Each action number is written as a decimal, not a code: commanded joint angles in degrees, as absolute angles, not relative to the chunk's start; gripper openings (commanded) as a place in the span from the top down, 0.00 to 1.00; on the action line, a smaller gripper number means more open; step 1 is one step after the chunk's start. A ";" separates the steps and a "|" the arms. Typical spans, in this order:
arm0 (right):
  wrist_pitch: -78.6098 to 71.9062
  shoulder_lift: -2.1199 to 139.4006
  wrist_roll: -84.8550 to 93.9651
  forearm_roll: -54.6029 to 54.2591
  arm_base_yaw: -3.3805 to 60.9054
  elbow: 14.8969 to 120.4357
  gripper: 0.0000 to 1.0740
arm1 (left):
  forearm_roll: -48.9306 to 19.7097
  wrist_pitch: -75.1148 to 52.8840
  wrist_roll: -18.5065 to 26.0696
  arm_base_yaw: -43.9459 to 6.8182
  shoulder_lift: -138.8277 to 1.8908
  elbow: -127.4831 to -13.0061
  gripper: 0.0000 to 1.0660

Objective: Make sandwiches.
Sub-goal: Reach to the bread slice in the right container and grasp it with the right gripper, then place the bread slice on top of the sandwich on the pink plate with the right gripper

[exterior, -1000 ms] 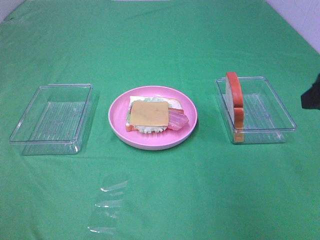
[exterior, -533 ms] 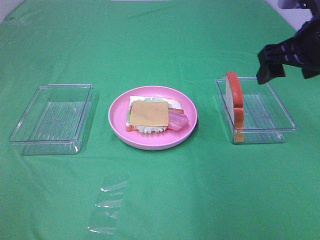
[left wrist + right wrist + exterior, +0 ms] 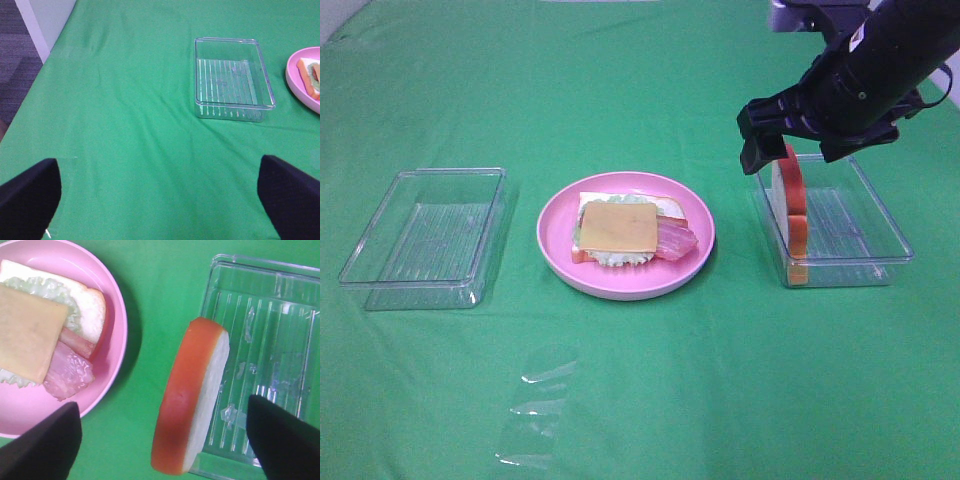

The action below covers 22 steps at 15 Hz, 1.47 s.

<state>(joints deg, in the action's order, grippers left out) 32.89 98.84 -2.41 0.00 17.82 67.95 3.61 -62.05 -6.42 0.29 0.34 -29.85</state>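
Note:
A half-built sandwich (image 3: pixel 620 228) lies on the pink plate (image 3: pixel 620 287): white bread, lettuce, bacon, and yellow cheese on top. One more bread slice (image 3: pixel 790 205) stands on edge against the left wall of the right clear container (image 3: pixel 865 235). My right gripper (image 3: pixel 805 150) hovers open just above that slice. In the right wrist view the bread slice (image 3: pixel 192 395) sits between the spread fingers (image 3: pixel 40 445), apart from both. My left gripper (image 3: pixel 160 200) is open over bare cloth, far from the sandwich (image 3: pixel 314 77), and does not show in the exterior view.
An empty clear container (image 3: pixel 425 235) stands left of the plate and shows as the clear container (image 3: pixel 232 75) in the left wrist view. A crumpled clear plastic film (image 3: pixel 535 405) lies on the green cloth near the front. The cloth's left edge (image 3: pixel 47 55) drops off the table.
My right arm has come in from the right edge and moved left, so the open gripper now hangs over the standing bread slice. Nothing on the table has moved.

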 commanded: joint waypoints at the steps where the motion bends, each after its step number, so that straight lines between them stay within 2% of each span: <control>1: 30.71 102.04 -2.75 0.00 17.82 68.24 0.20 | 3.27 -61.82 -6.36 0.40 1.43 -29.74 0.06; 2: 30.31 102.67 -2.92 0.00 17.82 68.24 0.22 | 3.27 -61.82 -6.36 0.40 1.43 -29.74 0.06; 4: 29.34 105.71 -3.61 0.40 17.82 68.24 0.51 | 3.27 -61.82 -6.36 0.40 1.43 -29.74 0.06; 5: 29.45 105.88 -3.61 0.57 17.82 68.24 0.70 | 3.27 -61.82 -6.36 0.40 1.43 -29.74 0.06; 6: 29.51 105.88 -3.61 0.74 17.82 68.24 0.78 | 3.27 -61.82 -6.36 0.40 1.43 -29.74 0.06; 7: 29.85 105.31 -3.61 0.80 17.82 68.24 0.91 | 3.27 -61.82 -6.36 0.40 1.43 -29.74 0.06; 8: 30.37 104.34 -3.61 0.80 17.82 68.24 0.96 | 3.27 -61.82 -6.36 0.40 1.43 -29.74 0.06; 12: 30.88 94.94 -3.55 0.00 17.88 68.24 0.96 | 3.27 -61.82 -6.36 0.40 1.43 -29.74 0.06; 16: 29.62 90.58 -1.55 -10.54 19.94 68.24 0.96 | 3.27 -61.82 -6.36 0.40 1.43 -29.74 0.06; 21: 19.02 96.37 -0.34 -24.12 30.08 68.24 0.96 | 3.27 -61.82 -6.36 0.40 1.43 -29.74 0.06; 22: 13.24 100.55 -0.34 -30.02 32.49 68.24 0.96 | 3.27 -61.82 -6.36 0.40 1.43 -29.74 0.06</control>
